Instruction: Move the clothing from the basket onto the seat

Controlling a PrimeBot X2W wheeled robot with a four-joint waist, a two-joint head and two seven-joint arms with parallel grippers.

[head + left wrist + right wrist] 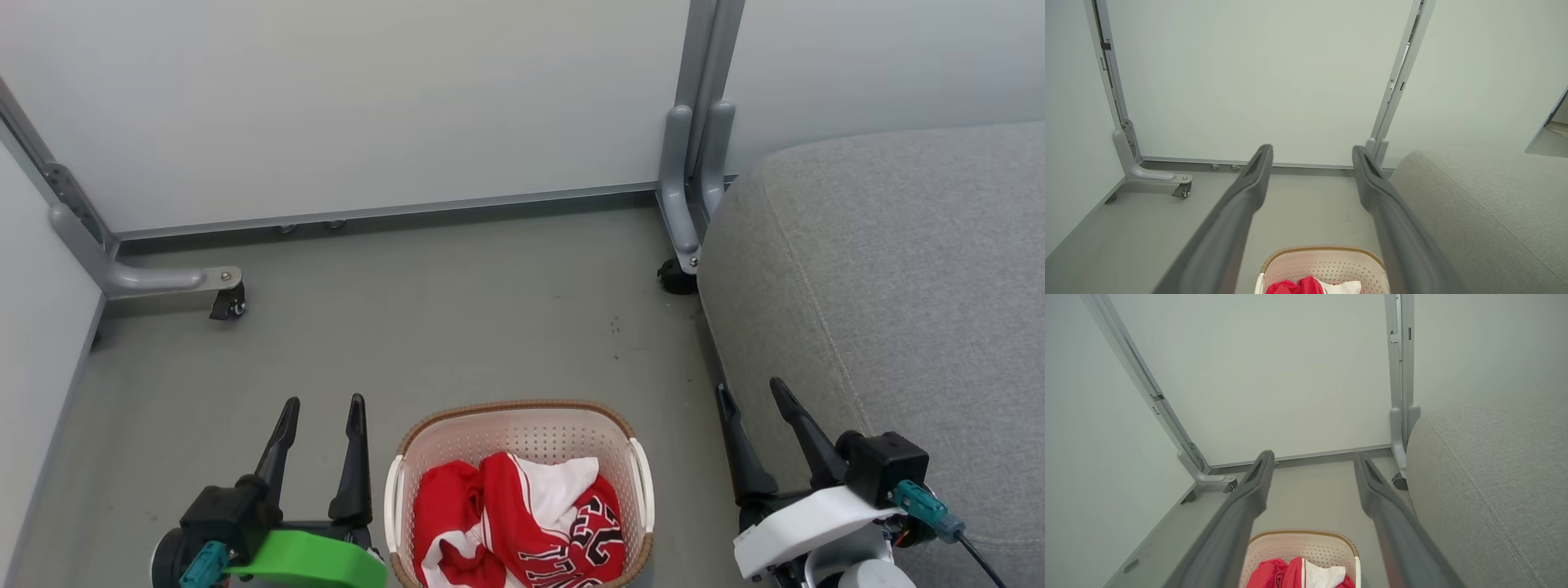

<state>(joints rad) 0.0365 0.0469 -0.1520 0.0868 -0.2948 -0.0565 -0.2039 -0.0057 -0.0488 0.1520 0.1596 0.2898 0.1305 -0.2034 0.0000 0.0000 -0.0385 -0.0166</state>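
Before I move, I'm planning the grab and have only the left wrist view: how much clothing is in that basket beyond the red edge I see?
Observer: The head view shows the clothing heaped in the near half of the basket; the far end is bare perforated plastic.
Operator: And where is my other arm?
Observer: The right gripper sits to the right of the basket, near the edge of the seat, jaws open and empty.
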